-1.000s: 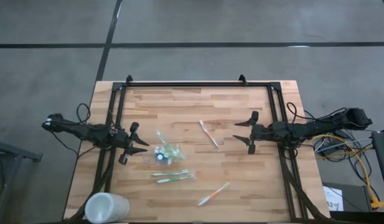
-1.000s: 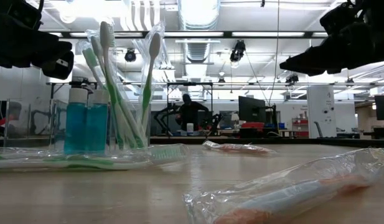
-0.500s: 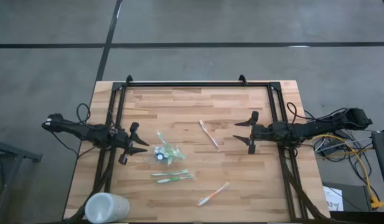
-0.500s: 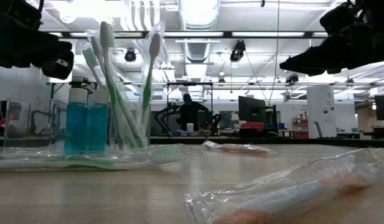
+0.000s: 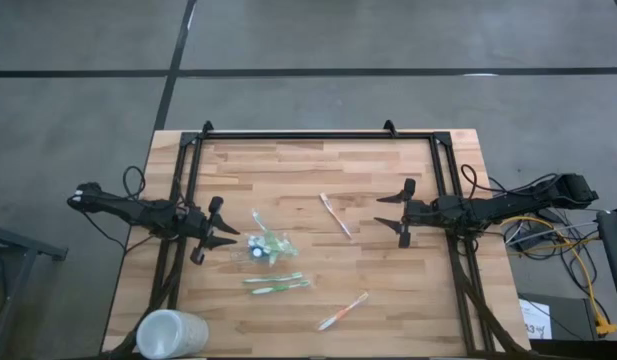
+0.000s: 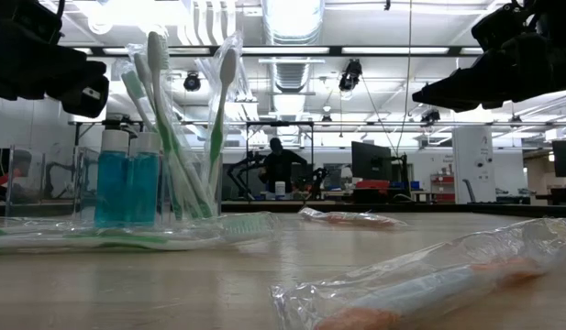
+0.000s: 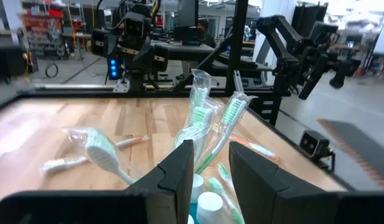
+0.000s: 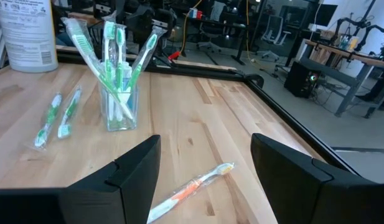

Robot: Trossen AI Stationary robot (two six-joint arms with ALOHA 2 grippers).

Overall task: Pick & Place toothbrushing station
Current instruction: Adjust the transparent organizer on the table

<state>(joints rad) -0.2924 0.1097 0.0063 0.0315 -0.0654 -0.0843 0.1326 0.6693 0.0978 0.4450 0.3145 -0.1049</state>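
A large white tub stands at the near left corner of the pale wood-plank table (image 5: 318, 165). The left gripper (image 5: 224, 236) hovers with its dark fingers parted and empty, just beside the toothbrushing station (image 5: 263, 246), a small clear plastic holder standing left of centre. Slim green and white wrapped toothbrushes (image 6: 177, 137) and two blue tubes (image 6: 127, 179) with white caps stand in it. Two green toothbrushes in crinkled clear wrap (image 5: 278, 284) lie near it; an orange wrapped one (image 5: 343, 311) lies farther right, another (image 5: 336, 215) at centre. The right gripper (image 5: 391, 211) hangs partly open, empty, at the right.
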